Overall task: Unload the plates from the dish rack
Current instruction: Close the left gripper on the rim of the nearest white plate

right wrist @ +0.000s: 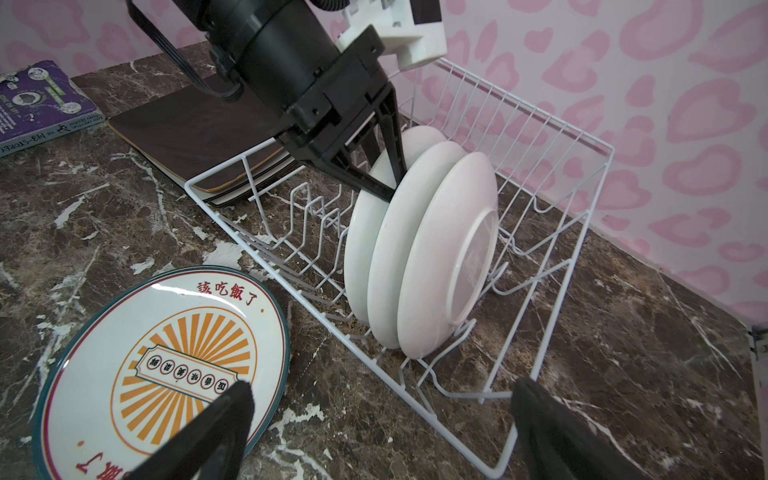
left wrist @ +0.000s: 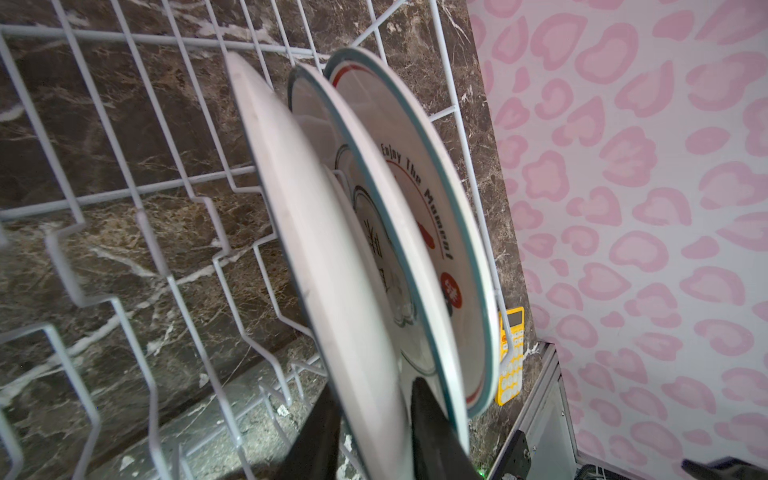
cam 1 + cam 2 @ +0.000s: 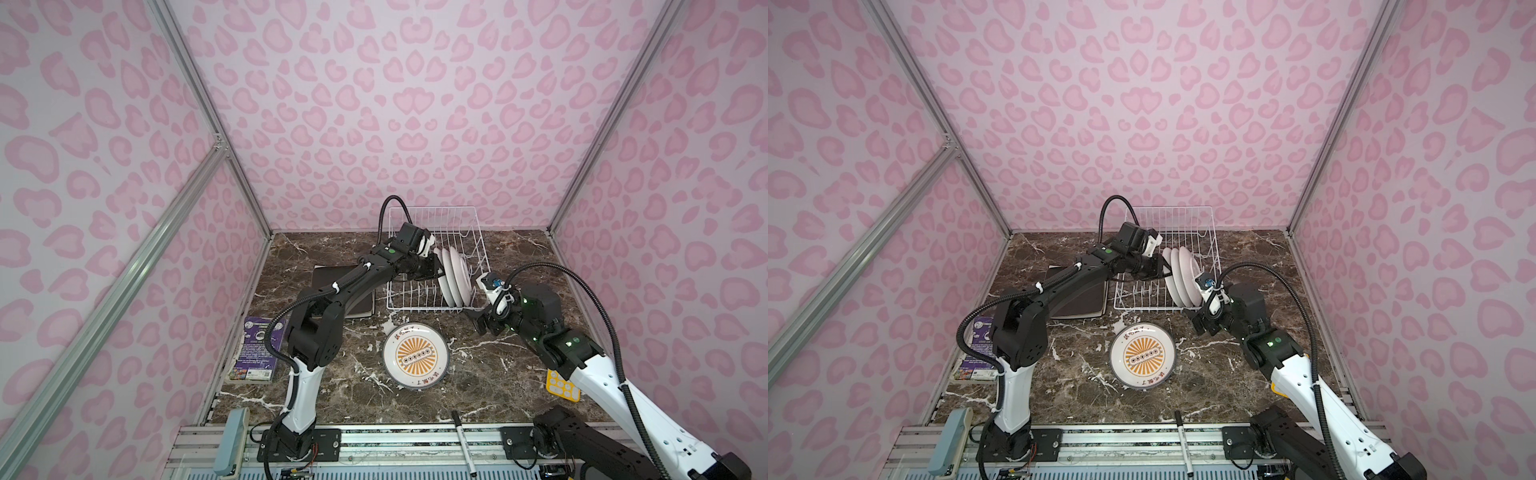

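Observation:
Three round white plates (image 3: 453,274) stand on edge in the white wire dish rack (image 3: 415,308) in both top views. My left gripper (image 2: 374,395) reaches in from the left and is closing on the rim of the nearest plate (image 2: 332,257), one finger on each side. The right wrist view shows it closing (image 1: 390,183) on the leftmost plate (image 1: 361,232). A sunburst plate (image 3: 415,356) lies flat in front of the rack. Dark notebooks (image 1: 183,124) are stacked to the left of the rack. My right gripper (image 1: 384,390) hangs open by the rack's front right corner, holding nothing.
A purple book (image 3: 255,349) lies at the left table edge. A yellow calculator (image 3: 561,386) sits partly under the right arm. A marker pen (image 3: 463,440) rests on the front rail. Pink patterned walls close in the back and both sides.

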You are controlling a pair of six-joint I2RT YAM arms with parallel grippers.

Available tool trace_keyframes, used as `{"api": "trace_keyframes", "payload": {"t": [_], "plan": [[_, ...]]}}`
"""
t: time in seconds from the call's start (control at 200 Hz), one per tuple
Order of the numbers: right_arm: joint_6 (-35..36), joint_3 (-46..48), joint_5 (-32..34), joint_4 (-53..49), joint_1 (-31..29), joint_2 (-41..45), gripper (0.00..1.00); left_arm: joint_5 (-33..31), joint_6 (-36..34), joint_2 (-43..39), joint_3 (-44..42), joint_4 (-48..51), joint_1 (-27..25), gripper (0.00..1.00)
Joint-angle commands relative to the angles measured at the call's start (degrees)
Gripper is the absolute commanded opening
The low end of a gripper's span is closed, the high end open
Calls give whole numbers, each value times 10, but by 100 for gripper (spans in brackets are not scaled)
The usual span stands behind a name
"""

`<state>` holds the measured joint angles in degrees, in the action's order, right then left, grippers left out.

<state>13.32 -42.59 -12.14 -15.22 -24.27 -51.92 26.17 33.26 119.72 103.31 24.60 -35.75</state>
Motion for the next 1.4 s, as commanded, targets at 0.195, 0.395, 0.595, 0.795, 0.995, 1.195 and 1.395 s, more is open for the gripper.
{"api": "trace_keyframes", "payload": {"t": [0.195, 0.395, 0.595, 0.795, 0.995, 1.195, 1.395], "plan": [[3, 12, 12, 24, 0, 0, 98, 2, 23, 8, 8, -24, -3, 28], [3, 14, 18, 30, 1, 0, 98, 22, 41, 6, 7, -39, -7, 23], [-1, 15, 22, 31, 1, -1, 98, 26, 50, 8, 5, -40, -11, 17], [-3, 16, 27, 34, 1, 2, 98, 28, 63, -4, -1, -48, -12, 9], [0, 13, 28, 39, 1, -4, 98, 33, 78, -29, -24, -73, -12, 4], [-3, 11, 28, 44, 1, -8, 98, 41, 84, -45, -25, -80, -11, 4], [-6, 9, 30, 47, 1, -6, 98, 47, 85, -55, -20, -82, -12, 4]]}}
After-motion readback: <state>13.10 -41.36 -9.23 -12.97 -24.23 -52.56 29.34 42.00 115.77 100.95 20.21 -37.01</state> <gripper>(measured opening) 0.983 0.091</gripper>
